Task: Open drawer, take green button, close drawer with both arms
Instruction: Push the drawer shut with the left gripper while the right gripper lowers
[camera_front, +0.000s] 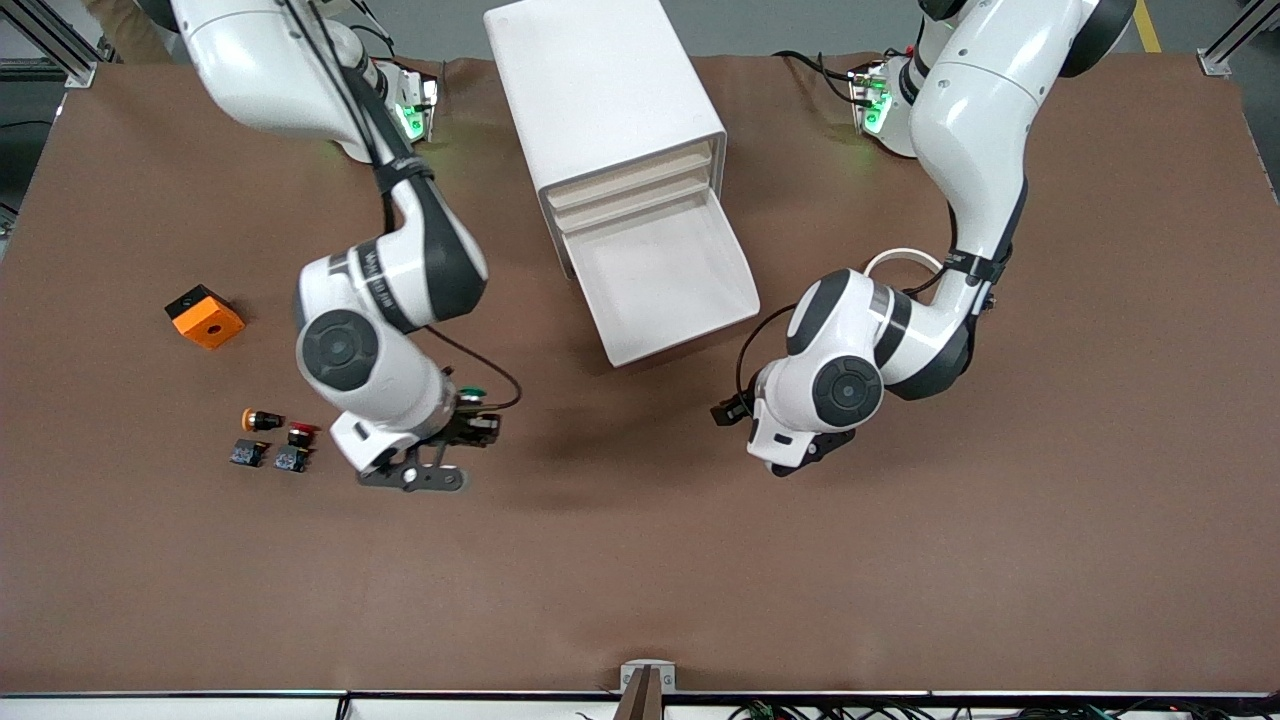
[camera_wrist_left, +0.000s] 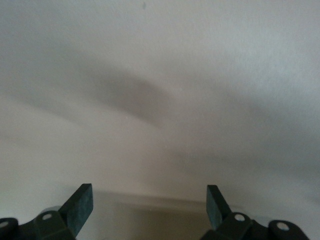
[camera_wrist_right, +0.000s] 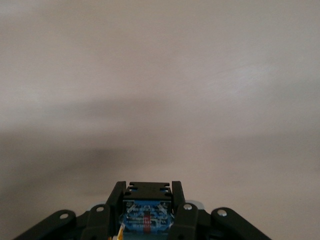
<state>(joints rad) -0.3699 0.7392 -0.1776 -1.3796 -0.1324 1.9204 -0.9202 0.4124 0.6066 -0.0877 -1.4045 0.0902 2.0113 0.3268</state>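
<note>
**Green button held, open drawer away from the arms' bases**

Right gripper (camera_front: 478, 425) hangs over bare tabletop (camera_front: 640, 580), jaws clenched on the green button (camera_front: 473, 392). Its drawer (camera_front: 665, 285) gapes, away from the bases. Left gripper (camera_front: 815, 450), jaws released and empty, hovers just beside the drawer's front, closer to it than the right.

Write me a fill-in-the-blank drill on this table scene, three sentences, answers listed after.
1. The right gripper is shut on the button with the ____ cap.
2. The bottom drawer of the white cabinet stands ____.
3. The left gripper, over bare table, has its fingers ____ and holds nothing.

Missing words: green; open; open
</note>
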